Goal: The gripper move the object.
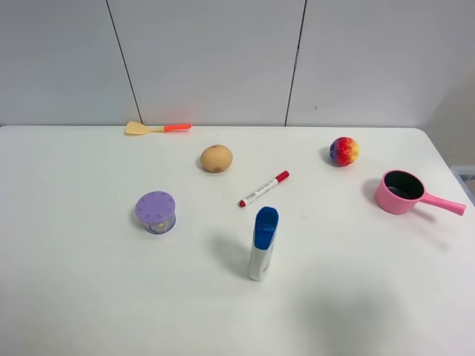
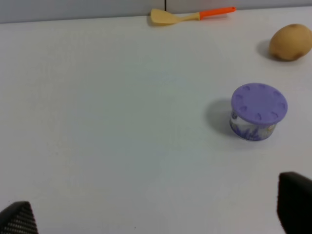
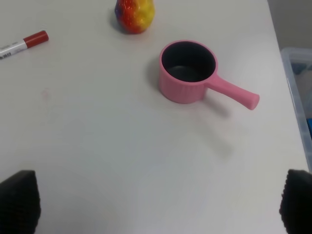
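Note:
The tan potato-like object (image 1: 216, 158) lies on the white table (image 1: 89, 282) toward the back middle; it also shows in the left wrist view (image 2: 290, 42). No arm or gripper shows in the exterior high view. In the left wrist view only the tips of the left gripper's fingers (image 2: 295, 207) show, far apart, so my left gripper (image 2: 156, 219) is open and empty, well short of the object. In the right wrist view the right gripper's fingers (image 3: 19, 200) also stand wide apart; my right gripper (image 3: 158, 207) is open and empty, near the pink pot.
A purple round-lidded jar (image 1: 156, 212) stands front left of the object. A red marker (image 1: 263, 188), an upright blue-capped white bottle (image 1: 263, 242), a rainbow ball (image 1: 344, 151), a pink saucepan (image 1: 404, 192) and an orange-handled spatula (image 1: 157, 128) lie around. A bin edge (image 3: 297, 97) is beyond the table's right edge.

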`<state>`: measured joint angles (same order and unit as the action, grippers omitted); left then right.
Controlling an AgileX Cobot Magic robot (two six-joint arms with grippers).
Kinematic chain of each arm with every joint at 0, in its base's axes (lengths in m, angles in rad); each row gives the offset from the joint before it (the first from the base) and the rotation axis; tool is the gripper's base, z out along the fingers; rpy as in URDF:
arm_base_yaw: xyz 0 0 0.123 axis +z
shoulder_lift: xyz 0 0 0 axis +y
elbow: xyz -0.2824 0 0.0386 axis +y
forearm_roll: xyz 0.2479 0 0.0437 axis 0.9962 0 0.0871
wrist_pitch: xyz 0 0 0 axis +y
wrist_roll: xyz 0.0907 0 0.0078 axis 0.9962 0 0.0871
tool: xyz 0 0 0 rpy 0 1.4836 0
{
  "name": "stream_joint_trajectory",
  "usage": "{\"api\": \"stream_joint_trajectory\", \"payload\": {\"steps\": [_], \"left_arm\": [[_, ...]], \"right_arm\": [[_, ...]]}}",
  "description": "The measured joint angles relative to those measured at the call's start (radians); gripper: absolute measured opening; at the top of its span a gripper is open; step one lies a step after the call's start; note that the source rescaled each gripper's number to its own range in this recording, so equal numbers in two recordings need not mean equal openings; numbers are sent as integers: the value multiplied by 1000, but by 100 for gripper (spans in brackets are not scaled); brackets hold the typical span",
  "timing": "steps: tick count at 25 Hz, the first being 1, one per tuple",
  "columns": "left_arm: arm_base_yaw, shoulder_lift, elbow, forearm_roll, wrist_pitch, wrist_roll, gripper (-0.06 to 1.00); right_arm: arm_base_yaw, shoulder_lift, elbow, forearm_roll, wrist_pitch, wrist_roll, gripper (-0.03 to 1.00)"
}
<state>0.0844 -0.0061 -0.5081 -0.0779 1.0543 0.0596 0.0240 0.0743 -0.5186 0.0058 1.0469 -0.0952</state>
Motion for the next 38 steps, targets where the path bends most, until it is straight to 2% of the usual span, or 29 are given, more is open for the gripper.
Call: {"api": "stream_joint_trajectory", "payload": {"steps": [5, 7, 10, 13, 18, 38], "left_arm": [[0, 0, 0, 0, 0, 0, 100], [0, 0, 0, 0, 0, 0, 100], [0, 0, 0, 0, 0, 0, 100], [0, 0, 0, 0, 0, 0, 100], [0, 0, 0, 0, 0, 0, 100], [0, 0, 0, 0, 0, 0, 100]], "right_arm": [[0, -76, 11, -6, 22, 86, 100], [0, -76, 12, -45, 23, 169, 100], [0, -76, 13, -69, 23, 207, 100], [0, -76, 15, -69, 22, 198, 100], [4, -76, 15, -42, 22, 118, 100], [9, -76, 15, -43, 22, 117, 100]]}}
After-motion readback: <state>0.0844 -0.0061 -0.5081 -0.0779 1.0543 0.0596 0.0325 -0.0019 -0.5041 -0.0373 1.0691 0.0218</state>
